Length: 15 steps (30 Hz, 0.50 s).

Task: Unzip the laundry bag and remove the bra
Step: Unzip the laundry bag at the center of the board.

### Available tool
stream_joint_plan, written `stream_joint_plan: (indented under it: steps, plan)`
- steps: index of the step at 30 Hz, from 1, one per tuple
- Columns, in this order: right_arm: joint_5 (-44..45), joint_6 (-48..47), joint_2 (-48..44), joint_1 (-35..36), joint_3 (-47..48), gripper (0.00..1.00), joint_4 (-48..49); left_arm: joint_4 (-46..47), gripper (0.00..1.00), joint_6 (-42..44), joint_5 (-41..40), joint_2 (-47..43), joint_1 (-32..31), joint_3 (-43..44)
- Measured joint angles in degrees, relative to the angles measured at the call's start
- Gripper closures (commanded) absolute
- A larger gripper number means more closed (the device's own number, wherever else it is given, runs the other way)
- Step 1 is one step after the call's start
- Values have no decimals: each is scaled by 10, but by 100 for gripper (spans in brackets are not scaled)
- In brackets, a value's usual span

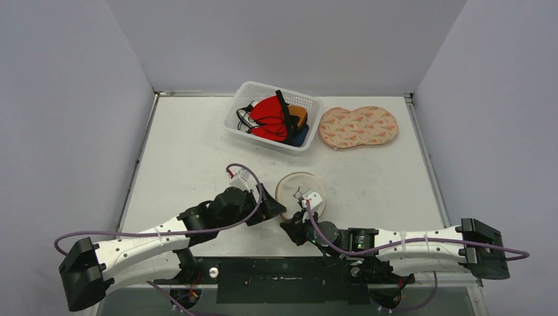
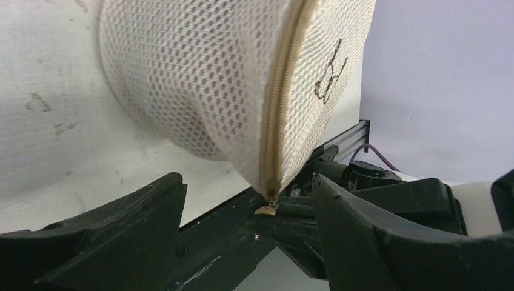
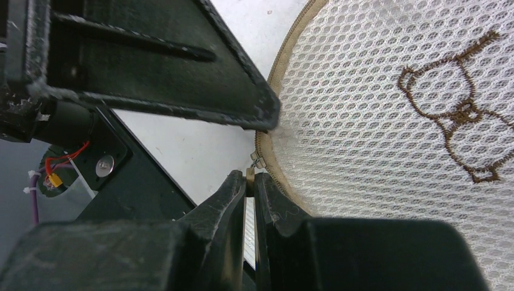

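At the near edge of the white counter (image 1: 184,158), the round cream mesh laundry bag (image 1: 299,187) lies just beyond both arms, its near rim right at their tips. The right arm's fingers (image 3: 250,188) are clenched on the small tan zipper pull (image 3: 250,176) at the bag's nearest edge, the tab pinched flat between them. The left arm's fingers (image 1: 275,209) are spread wide and hold nothing. They straddle the same end of the tan zipper (image 2: 276,121), and one black tip seems to press the mesh just above the pull. The zipper looks closed along the stretch that shows, and I cannot make out what is inside the mesh. A brown stitched bear outline (image 3: 460,115) sits on the bag's top face. Farther back, well apart from the bag, stands a white plastic lattice basket (image 1: 263,139) holding a red garment (image 1: 268,115), a black strap (image 1: 284,108) across it, and orange and blue pieces beside it. Just to the basket's right, a peach patterned two-lobed fabric piece (image 1: 358,126) lies flat.
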Motion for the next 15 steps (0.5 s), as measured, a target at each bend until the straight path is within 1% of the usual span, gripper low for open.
stream_joint_plan:
  steps: [2, 6, 11, 14, 15]
  plan:
    - [0, -1, 0, 0, 0, 95, 0, 5, 36, 1, -11, 32, -13, 20]
    - [0, -1, 0, 0, 0, 95, 0, 29, 60, 1, -23, 78, -19, 42]
    - [0, -1, -7, 0, 0, 95, -5, 40, 88, -4, -38, 85, -19, 42]
    - [1, -1, -18, 0, 0, 95, -7, 42, 99, -6, -47, 77, -19, 40]
    - [1, -1, -23, 0, 0, 95, -7, 42, 100, -6, -48, 73, -19, 39]
